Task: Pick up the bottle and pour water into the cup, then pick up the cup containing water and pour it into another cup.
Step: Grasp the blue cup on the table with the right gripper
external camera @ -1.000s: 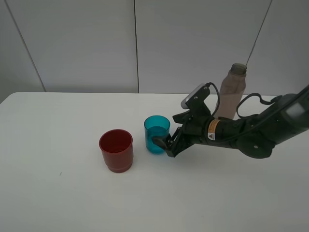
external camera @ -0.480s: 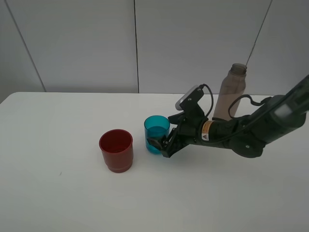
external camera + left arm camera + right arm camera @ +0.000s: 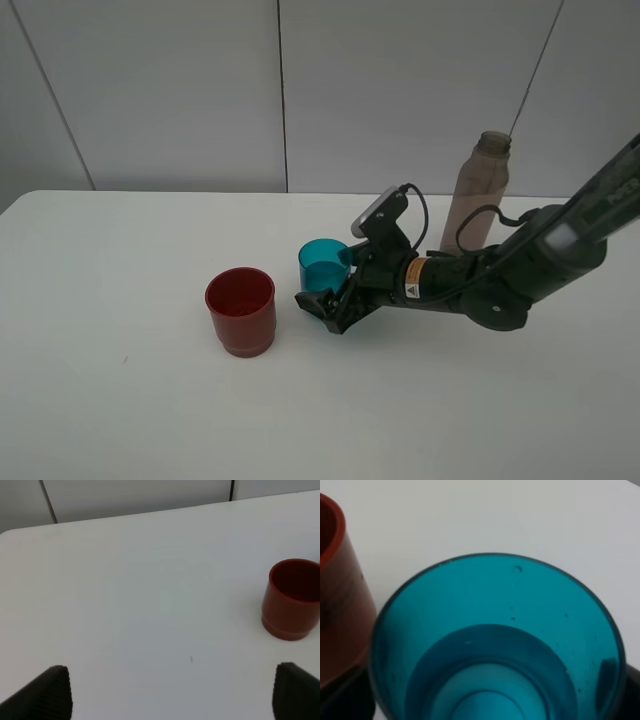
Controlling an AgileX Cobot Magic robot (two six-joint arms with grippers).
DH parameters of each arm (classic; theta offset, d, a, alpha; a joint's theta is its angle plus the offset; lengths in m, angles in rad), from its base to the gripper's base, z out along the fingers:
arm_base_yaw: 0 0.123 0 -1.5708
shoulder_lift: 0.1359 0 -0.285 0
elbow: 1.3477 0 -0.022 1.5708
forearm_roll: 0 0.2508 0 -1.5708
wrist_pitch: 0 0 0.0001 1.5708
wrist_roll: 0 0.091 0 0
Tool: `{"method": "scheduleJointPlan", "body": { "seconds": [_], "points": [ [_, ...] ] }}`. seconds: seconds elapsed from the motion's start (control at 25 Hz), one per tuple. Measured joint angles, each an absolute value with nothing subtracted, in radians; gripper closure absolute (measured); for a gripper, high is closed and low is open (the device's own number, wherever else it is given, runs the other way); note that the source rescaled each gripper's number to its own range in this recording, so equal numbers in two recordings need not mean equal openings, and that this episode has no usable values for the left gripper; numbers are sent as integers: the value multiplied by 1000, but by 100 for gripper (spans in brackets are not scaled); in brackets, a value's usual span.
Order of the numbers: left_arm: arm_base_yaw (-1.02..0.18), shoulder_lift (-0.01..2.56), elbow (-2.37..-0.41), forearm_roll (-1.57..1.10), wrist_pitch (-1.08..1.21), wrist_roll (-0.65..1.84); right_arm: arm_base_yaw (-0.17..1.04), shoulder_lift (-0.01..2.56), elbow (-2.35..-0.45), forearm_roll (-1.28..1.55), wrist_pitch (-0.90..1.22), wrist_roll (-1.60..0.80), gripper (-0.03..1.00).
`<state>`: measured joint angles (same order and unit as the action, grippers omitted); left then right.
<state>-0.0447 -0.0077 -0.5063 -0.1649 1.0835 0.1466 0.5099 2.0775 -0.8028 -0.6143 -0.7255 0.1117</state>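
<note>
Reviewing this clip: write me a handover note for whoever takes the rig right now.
Left hand: open, empty, away from the cups.
Right hand: open, fingers either side of the teal cup, not closed on it.
Teal cup holds water and stands beside the red cup; bottle upright at the back.
Done: bottle pour, judging by the water.
To do: grip teal cup, lift, pour into red cup.

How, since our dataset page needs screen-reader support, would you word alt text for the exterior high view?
A robot arm's right gripper straddles a teal cup with open jaws on a white table, a red cup standing apart beside it; a tall grey-brown bottle stands behind the arm.
</note>
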Motion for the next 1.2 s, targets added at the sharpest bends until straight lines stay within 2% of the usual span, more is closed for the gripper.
{"method": "scheduleJointPlan", "body": {
  "seconds": [1.2],
  "points": [
    [-45,-8,-506,-165,1083,147,510,2078,-803,-611,-748,112,6]
  ]
}}
